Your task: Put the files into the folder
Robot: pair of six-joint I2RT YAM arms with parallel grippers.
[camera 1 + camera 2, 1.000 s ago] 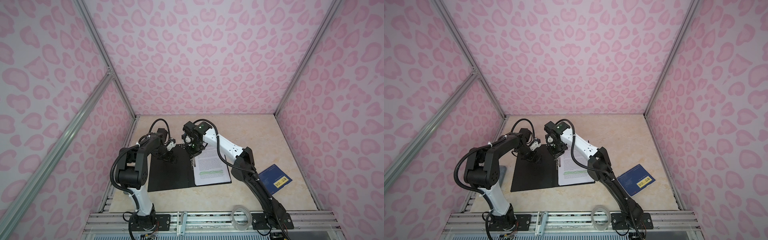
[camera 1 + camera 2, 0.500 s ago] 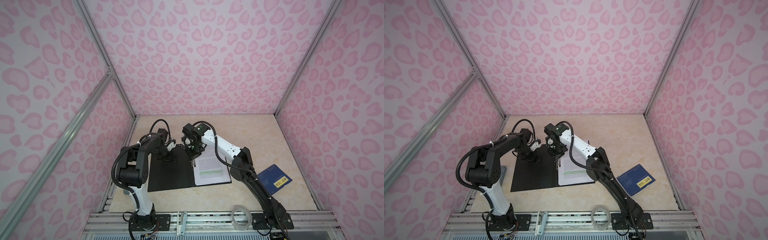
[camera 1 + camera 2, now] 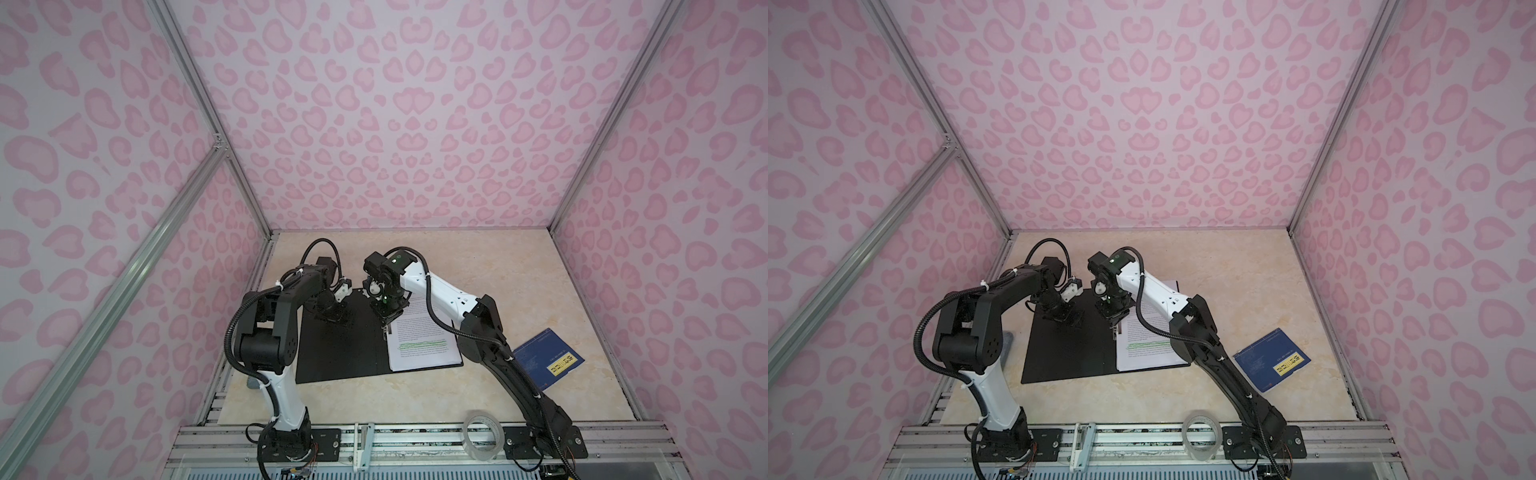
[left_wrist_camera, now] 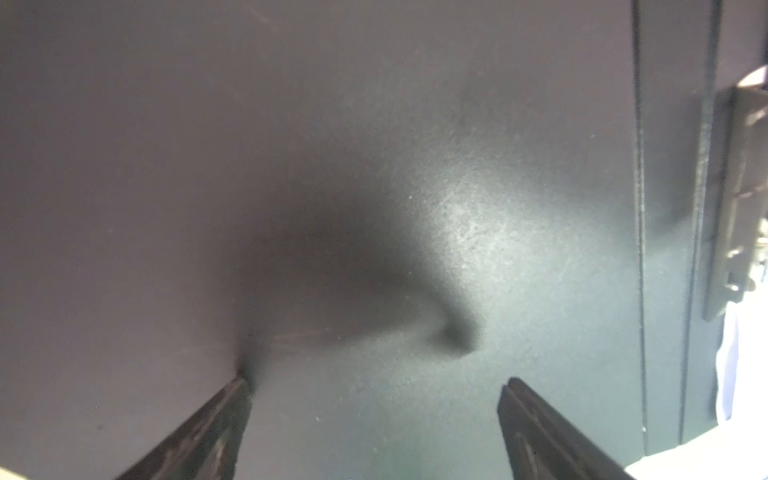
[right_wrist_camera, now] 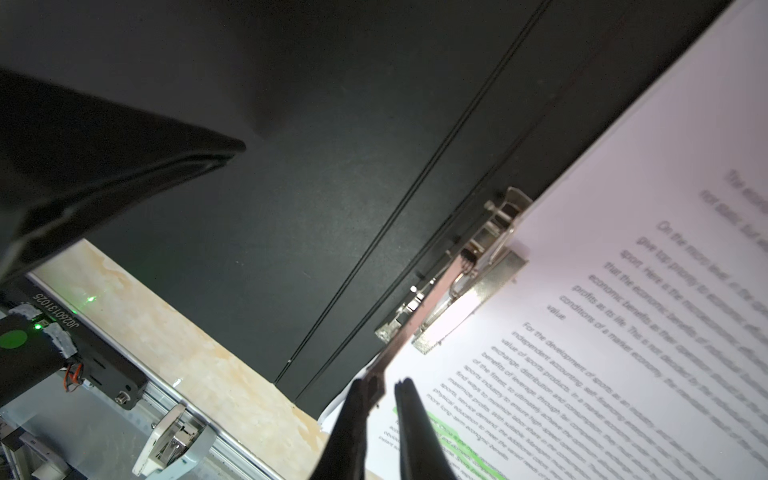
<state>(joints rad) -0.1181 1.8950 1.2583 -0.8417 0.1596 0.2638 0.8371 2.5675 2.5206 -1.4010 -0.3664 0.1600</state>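
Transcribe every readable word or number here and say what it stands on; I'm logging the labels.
"JB2601 31025": sticker on a black module, upside down in the right wrist view.
"For the development of sports": sheet; its other lines are mostly blurred.
Booklet, yellow label: too small to read.

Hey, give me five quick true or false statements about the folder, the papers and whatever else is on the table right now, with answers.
1. The folder lies open, black inside up. True.
2. The printed sheets lie on the folder half nearer the left arm. False: they lie on the half nearer the right arm, beside the metal clip.
3. The left gripper has its jaws wide apart over the bare black flap. True.
4. The blue booklet is tucked inside the folder. False: it lies apart on the table.
5. A tape roll sits at the front rail. True.
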